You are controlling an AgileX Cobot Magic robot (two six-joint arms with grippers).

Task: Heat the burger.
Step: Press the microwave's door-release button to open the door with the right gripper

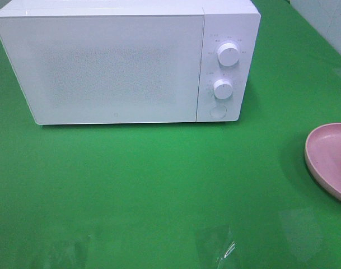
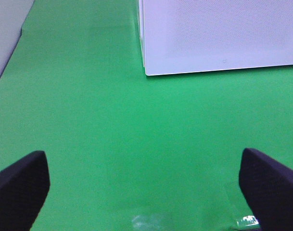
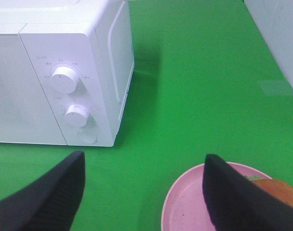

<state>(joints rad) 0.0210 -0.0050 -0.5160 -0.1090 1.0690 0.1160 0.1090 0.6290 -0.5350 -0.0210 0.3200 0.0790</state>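
The left claw (image 2: 145, 192) hangs well above the bare green worktop (image 1: 159, 185) with its two dark fingers spread wide and nothing between them. Ahead of it is the front lower corner of the white microwave (image 1: 103, 67), whose door is shut.

On the panel to the right of the door sit an upper knob (image 1: 229, 54), a lower knob (image 1: 223, 88) and a round button (image 1: 218, 111) beneath them.

The right claw (image 3: 142, 192) is partly open and empty, and looks towards that panel. The pink plate (image 1: 321, 157) lies just below its right finger.

The burger (image 3: 277, 188) rests on that plate, well to the right of the microwave. It is mostly hidden behind the finger. Only a glossy orange-brown curve of bun and a scrap of green at its edge show, and the patty and cheese are out of sight. In the high view it is cut off at the frame's edge.

With the door closed and the burger not yet lifted, the step in hand is probably opening the oven. To do that well, the right claw should:

- draw its fingers together first, so a single firm tip meets the button;
- push squarely, without brushing the lower knob just above it.

The left claw should keep out of the door's swing. The bun looks soft, so a later grasp should take it across the sides and lightly, so the layers do not slide apart.
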